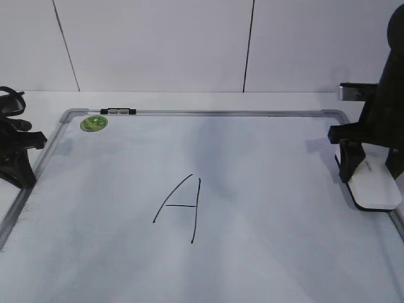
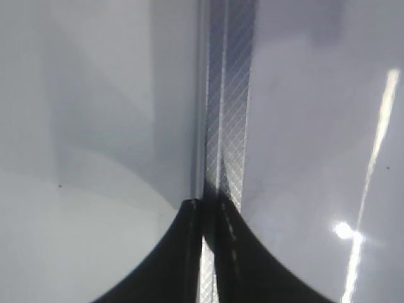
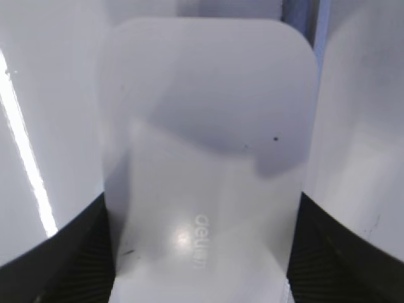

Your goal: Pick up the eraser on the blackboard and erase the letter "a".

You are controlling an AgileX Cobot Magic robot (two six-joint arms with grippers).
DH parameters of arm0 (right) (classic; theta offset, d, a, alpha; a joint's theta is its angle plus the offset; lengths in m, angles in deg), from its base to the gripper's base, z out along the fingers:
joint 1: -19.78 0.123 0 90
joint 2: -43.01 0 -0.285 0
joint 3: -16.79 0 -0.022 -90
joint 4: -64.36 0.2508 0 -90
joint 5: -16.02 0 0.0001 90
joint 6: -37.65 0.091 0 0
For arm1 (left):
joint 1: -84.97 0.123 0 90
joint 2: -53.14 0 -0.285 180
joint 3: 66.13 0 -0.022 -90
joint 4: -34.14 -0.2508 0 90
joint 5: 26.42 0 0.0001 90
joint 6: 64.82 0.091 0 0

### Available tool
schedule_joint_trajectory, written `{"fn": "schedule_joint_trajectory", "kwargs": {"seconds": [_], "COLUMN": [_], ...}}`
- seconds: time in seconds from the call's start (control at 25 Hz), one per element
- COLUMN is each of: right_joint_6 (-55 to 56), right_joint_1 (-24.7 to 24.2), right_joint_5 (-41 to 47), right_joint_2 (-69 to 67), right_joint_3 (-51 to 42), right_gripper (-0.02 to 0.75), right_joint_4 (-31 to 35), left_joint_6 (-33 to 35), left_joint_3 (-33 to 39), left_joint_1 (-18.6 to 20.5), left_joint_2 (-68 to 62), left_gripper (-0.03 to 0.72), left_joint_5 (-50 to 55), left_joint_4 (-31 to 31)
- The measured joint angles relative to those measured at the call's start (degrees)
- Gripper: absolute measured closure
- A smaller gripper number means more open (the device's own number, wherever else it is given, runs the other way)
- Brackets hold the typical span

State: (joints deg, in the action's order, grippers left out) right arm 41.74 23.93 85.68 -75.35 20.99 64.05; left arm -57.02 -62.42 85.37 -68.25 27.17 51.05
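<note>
Right wrist view: white, round-cornered eraser [image 3: 205, 158] with faint grey print, clamped between right end effector [image 3: 202, 252] fingers.

We see an evenly lit, fairly bright scene in the exterior view, with soft, low-contrast shadows: a broad grey smear falls across the blackboard [image 1: 208, 208] from far centre toward the capital letter, and a darker patch sits under the right hand [image 1: 368, 169]. That view is slightly soft but readable. In the left wrist view we find a long bright streak of glare and a round hotspot on the right, plus layered soft shadows on the left; the left hand [image 2: 208, 252] near the lens is dark and blurred. In the right wrist view the eraser [image 3: 208, 158] looks hazy, with a glare streak left and a reflection spot near its print.
</note>
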Motion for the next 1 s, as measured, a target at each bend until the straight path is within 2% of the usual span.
{"fn": "schedule_joint_trajectory", "kwargs": {"seconds": [1.0], "right_joint_6": [-0.2], "right_joint_1": [0.0], "right_joint_5": [-0.3], "right_joint_2": [-2.7], "right_joint_3": [0.2], "right_gripper": [0.209], "right_joint_4": [-1.4], "left_joint_6": [0.0], "left_joint_3": [0.0], "left_joint_1": [0.0], "left_joint_2": [0.0], "left_gripper": [0.665], "left_joint_5": [0.0], "left_joint_4": [0.0]}}
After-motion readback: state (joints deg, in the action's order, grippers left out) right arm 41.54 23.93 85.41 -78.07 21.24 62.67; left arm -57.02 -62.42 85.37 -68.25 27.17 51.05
